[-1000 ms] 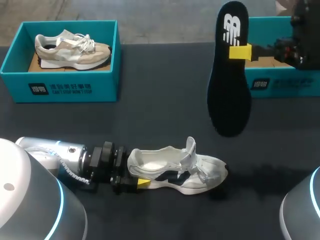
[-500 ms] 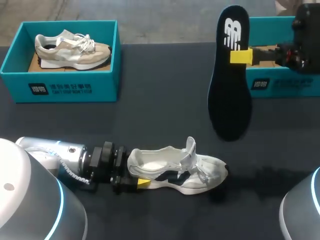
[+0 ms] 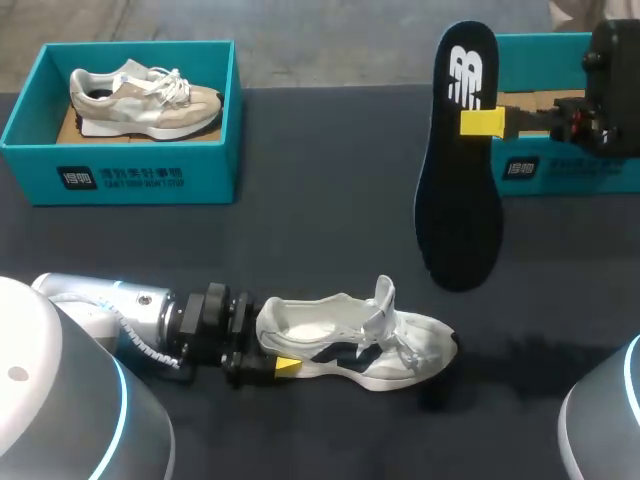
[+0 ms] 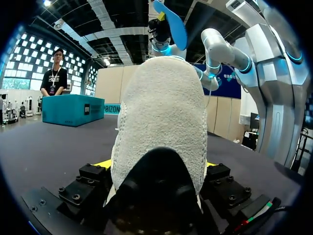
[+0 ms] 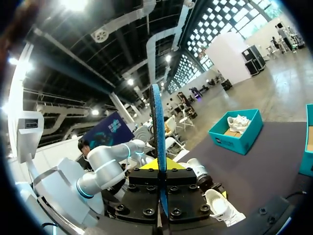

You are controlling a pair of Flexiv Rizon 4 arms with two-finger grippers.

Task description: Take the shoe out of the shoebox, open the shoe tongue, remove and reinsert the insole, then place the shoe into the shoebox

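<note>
Has beige suede shoe point(image 3: 145, 98) lying in far-left teal box point(image 3: 120, 178), right teal box point(image 3: 540, 170) partly behind right arm, wide dark table point(image 3: 320, 220) between, clamps white shoe point(image 3: 350, 345) by fuzzy heel in left gripper point(image 3: 268, 347) near front edge, pinches flat black insole point(image 3: 458, 200) upright, aloft, in right gripper point(image 3: 479, 122).

shoe point(image 3: 350, 345): white cloth upper, fuzzy suede-like heel | insole point(image 3: 460, 180): matt black, smooth | shoebox point(image 3: 585, 172): teal cardboard, matt | table point(image 3: 320, 210): dark, matt
</note>
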